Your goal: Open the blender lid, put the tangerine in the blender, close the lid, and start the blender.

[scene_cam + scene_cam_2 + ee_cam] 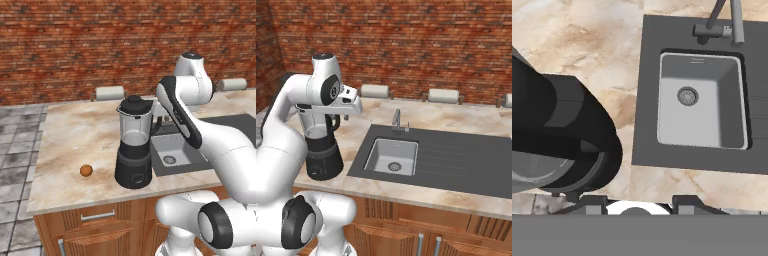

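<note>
Standing near the counter's [75, 135] front edge: blender [134, 150], black base, clear jar, blender lid [134, 105] seated on the rim. Tangerine [86, 170] lies on the marble to the blender's left, well apart from it. Sink [392, 156] with faucet [397, 120] sits to the blender's right. Gripper [159, 111] hovers just beside the jar top on the sink side; it is open. Padded stool backs behind the counter's far edge.

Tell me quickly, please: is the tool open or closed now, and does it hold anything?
Tool: open and holding nothing, beside the blender, whose blender lid is on.
</note>
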### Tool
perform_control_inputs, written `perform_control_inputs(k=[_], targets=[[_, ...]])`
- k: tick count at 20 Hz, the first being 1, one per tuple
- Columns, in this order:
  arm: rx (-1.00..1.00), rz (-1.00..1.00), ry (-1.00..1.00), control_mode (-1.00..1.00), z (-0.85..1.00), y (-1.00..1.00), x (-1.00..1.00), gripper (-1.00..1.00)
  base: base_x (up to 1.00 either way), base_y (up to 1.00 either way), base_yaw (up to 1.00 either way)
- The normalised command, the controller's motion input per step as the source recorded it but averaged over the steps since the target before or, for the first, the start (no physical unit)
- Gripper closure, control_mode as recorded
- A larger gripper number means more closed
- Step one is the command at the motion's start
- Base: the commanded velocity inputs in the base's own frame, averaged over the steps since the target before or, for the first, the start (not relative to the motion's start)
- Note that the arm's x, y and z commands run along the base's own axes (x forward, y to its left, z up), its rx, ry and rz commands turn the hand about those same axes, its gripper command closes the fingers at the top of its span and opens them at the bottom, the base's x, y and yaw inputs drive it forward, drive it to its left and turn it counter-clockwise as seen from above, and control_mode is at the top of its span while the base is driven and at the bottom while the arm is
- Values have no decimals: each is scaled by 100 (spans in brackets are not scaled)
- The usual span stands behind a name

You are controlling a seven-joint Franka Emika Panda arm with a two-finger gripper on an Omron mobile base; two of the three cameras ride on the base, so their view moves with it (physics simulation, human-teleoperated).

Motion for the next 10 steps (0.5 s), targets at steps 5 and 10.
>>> perform_control_inputs(k=[5,10], targets=[[0,0,-6,-100,0,4,-19,-100,0,0,0],[0,0,-27,-100,44,16,-67,-100,0,0,0]])
